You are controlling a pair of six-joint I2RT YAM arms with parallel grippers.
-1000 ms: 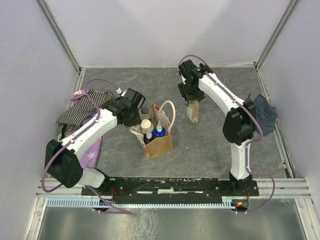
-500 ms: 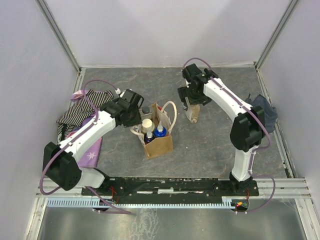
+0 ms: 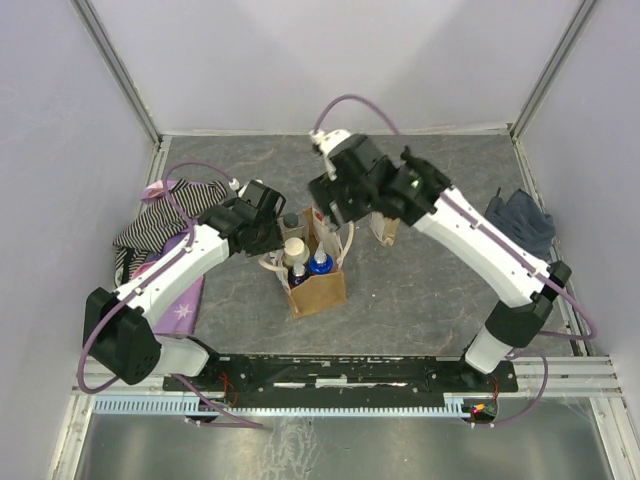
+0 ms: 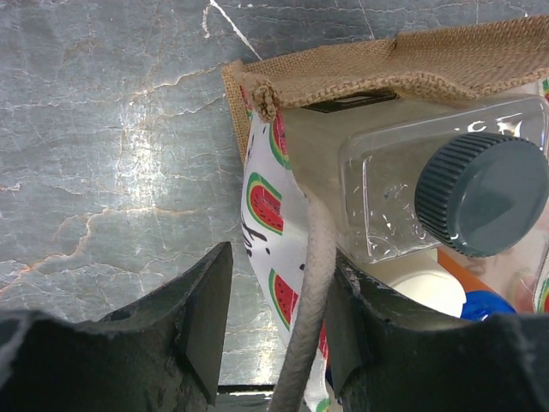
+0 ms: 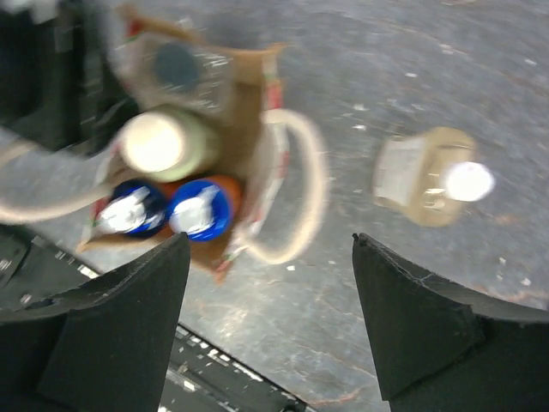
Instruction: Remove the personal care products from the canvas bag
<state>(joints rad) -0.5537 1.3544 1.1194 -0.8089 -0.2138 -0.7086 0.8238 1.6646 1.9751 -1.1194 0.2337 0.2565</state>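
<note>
A: What does the canvas bag (image 3: 318, 270) hold, and where is it?

B: It stands upright on the grey table (image 3: 420, 290), left of the middle and nearer the front edge. Four bottles are inside: a clear square bottle (image 4: 412, 193) with a dark ribbed cap, a cream bottle (image 3: 293, 249), and two blue-topped orange bottles (image 5: 167, 210) side by side.

A: And the fifth?

B: The amber bottle (image 3: 385, 226) with a white cap stands on the table just right of the bag, outside it.

A: What does the left wrist view add?

B: The watermelon print on the bag's lining and the left gripper (image 4: 274, 330) set astride the bag's rim. One finger is outside the wall and one inside, and a cream rope handle (image 4: 307, 300) runs between them. The fingers stand partly apart; whether they press the fabric cannot be told.

A: The right gripper (image 5: 270, 326)?

B: It hovers above the gap between bag and amber bottle, fingers wide and holding nothing. That view is blurred, so labels are unreadable.

A: Anything cut off?

B: The overhead view hides the bag's far side behind the right arm. Striped and purple clothes (image 3: 160, 225) lie at the left edge, a blue-grey cloth (image 3: 522, 222) at the right edge.
</note>
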